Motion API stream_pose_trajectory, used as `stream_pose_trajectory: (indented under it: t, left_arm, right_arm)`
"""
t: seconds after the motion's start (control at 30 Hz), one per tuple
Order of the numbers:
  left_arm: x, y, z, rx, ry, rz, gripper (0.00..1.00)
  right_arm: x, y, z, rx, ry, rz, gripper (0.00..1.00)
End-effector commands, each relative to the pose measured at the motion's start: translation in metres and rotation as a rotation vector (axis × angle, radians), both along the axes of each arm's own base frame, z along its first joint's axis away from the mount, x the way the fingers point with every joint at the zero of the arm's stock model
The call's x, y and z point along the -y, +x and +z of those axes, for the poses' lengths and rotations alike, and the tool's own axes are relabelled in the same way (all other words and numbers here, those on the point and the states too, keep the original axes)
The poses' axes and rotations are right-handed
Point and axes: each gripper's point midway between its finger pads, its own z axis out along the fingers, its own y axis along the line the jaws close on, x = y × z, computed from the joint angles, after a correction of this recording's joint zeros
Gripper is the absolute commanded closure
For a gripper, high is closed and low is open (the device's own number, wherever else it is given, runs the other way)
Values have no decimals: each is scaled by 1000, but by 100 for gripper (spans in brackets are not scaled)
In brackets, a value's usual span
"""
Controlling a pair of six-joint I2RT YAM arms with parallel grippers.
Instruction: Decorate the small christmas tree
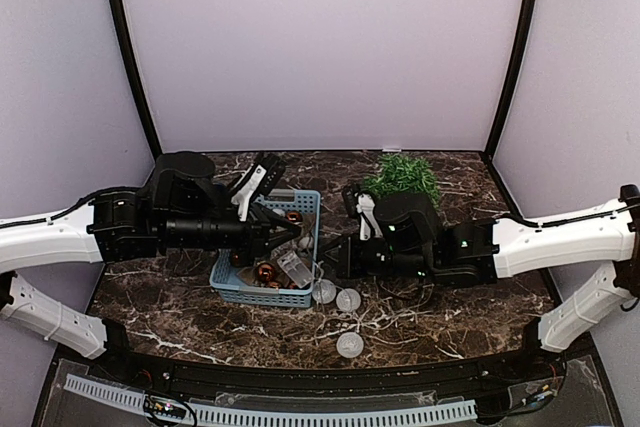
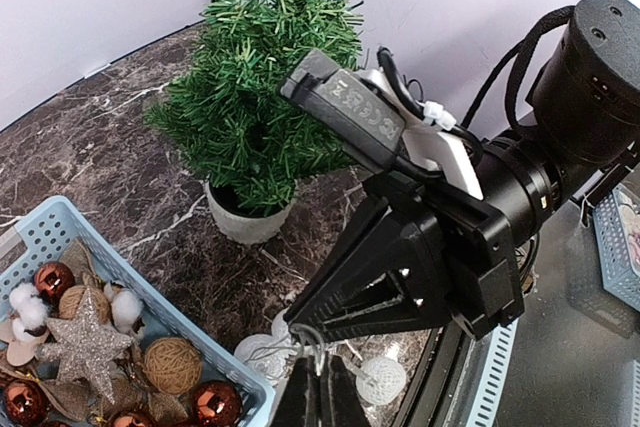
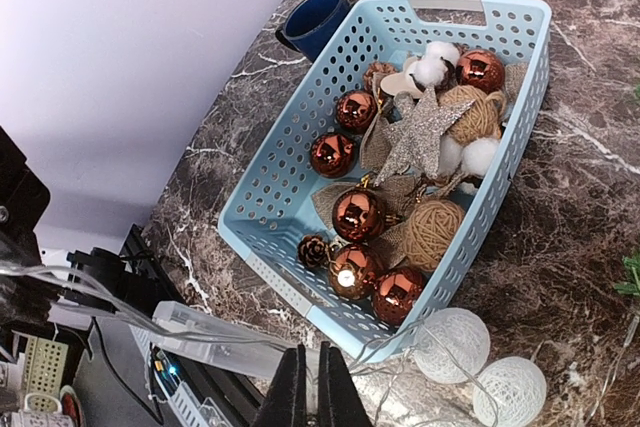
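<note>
Pale blue perforated basket mid-frame on dark veined marble worktop. Inside: copper baubles, glitter star, twine balls, cotton bolls, pine cone. Light string with white woven balls at lower right, just beside basket. Blue cup top centre, near basket's far corner.

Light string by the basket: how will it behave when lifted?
Likely floppy: the light string is thin wire looping loosely. Its white balls look round and light, so may swing or roll. The clear battery box probably drags as dead weight.
</note>
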Motion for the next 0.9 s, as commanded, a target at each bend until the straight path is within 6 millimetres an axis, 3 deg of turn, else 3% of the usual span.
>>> stream_pose_trajectory:
  t: [0.0,0.33,0.43,0.53,0.7,0.87]
  left_arm:
    - [-7,5,21,18,-32,53,100]
    - [-16,23,10,3,46,173,100]
    - [-10,25,13,4,41,165,100]
    - [-1,25,17,5,13,141,100]
    - [7,30,23,12,-8,144,100]
    - [17,29,26,4,-34,118,100]
  right_arm:
    - [-3,-2,23,21,61,7,99]
    - [3,-19,45,36,101,94,100]
    - [3,-27,50,49,96,133,100]
    - [4,-33,43,48,56,158,100]
    - [-6,-45,45,54,64,206,100]
    - [-13,-46,46,64,60,194,100]
